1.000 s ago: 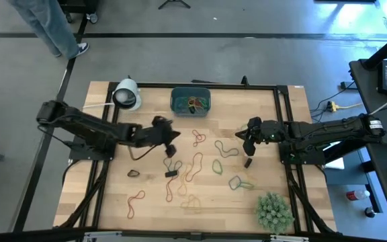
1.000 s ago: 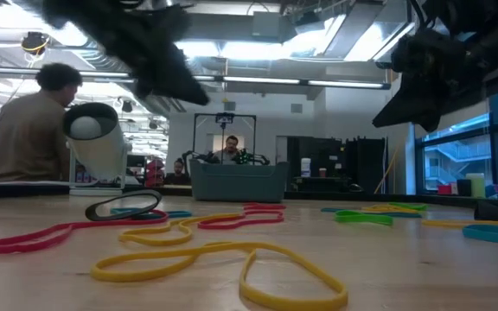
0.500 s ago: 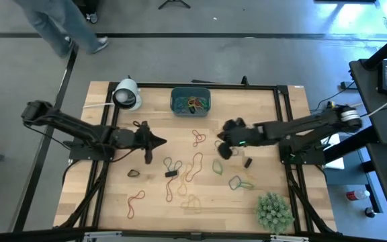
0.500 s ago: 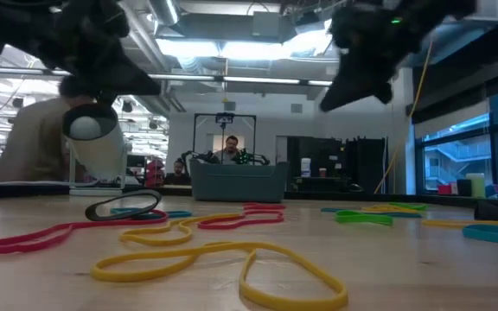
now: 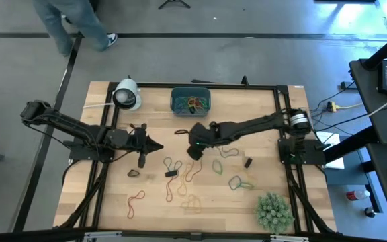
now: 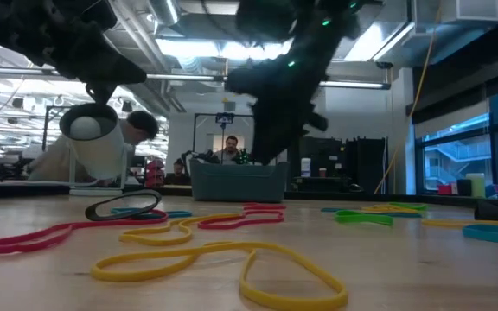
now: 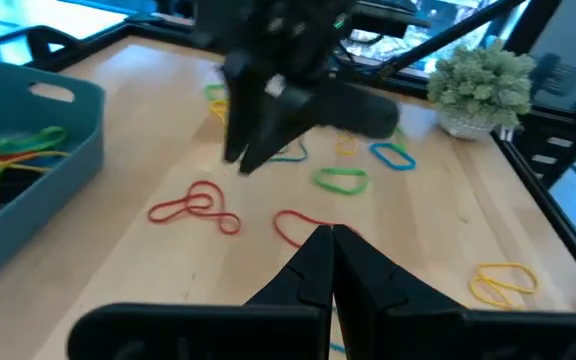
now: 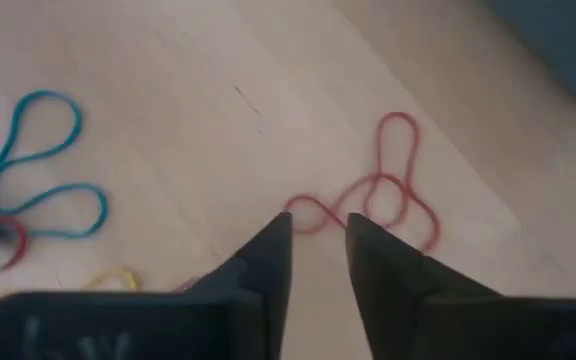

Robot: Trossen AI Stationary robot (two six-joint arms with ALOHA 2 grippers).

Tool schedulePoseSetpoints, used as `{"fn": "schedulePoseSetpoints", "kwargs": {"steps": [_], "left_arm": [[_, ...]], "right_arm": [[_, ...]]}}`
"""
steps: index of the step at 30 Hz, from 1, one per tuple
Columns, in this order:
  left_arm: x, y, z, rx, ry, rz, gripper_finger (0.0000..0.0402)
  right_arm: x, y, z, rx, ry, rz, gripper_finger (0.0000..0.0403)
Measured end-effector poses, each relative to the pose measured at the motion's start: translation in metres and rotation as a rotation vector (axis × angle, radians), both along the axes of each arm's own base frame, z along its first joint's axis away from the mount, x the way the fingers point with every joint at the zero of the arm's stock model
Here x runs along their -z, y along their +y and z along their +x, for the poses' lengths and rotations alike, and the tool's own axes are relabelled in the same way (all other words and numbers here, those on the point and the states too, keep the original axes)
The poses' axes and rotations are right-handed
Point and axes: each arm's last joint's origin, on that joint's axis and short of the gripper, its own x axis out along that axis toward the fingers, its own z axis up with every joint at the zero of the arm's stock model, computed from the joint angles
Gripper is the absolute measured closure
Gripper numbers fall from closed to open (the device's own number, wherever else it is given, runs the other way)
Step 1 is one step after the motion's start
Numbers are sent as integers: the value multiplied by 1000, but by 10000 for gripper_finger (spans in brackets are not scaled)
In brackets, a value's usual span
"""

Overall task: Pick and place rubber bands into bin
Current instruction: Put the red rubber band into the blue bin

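Note:
The teal bin (image 5: 191, 102) stands at the table's back middle with several coloured rubber bands inside. More rubber bands (image 5: 194, 168) lie loose across the middle of the table. My right gripper (image 5: 195, 150) reaches in from the right and hovers in front of the bin. In its wrist view the right gripper (image 8: 318, 225) is open by a narrow gap, just above a twisted red band (image 8: 388, 190). My left gripper (image 5: 158, 146) is left of centre; its wrist view shows the left gripper (image 7: 330, 236) shut with nothing in it. The bin (image 7: 28, 170) also appears there.
A white roll (image 5: 127, 94) stands at the back left and a spiky green plant (image 5: 274, 210) at the front right. A small dark block (image 5: 248, 162) lies right of centre. A black frame edges the table. A person walks on the floor beyond the table.
My right arm swept left from the table's right side to the middle, and its fingers parted. My left arm drew back to the left. The person beyond the table walked on.

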Motion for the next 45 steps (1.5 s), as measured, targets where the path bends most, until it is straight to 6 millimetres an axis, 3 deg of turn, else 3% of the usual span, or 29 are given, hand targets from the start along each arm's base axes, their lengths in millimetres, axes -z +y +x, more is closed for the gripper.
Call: {"fn": "schedulePoseSetpoints", "kwargs": {"steps": [4,8,15,20,25,27,30,38,45], "left_arm": [[0,-1,0,29,0,-22,400],[0,-2,0,46,3,-32,400],[0,-2,0,44,4,-49,400],[0,-2,0,50,5,-51,400],[0,-1,0,47,5,-7,400],[0,-1,0,37,3,6,400],[0,0,0,14,-1,14,400],[0,2,0,-40,1,85,400],[0,10,1,-101,3,92,400]], "right_arm": [[10,-13,14,39,7,33,261],[25,-26,16,114,42,57,236],[50,-35,15,146,129,137,232],[57,-33,14,164,175,160,264],[52,-28,11,124,187,144,366],[46,-25,8,93,197,170,390],[25,-21,3,75,162,182,390],[-60,-26,-28,57,7,139,400],[-125,-61,-54,82,-132,-30,401]]}}
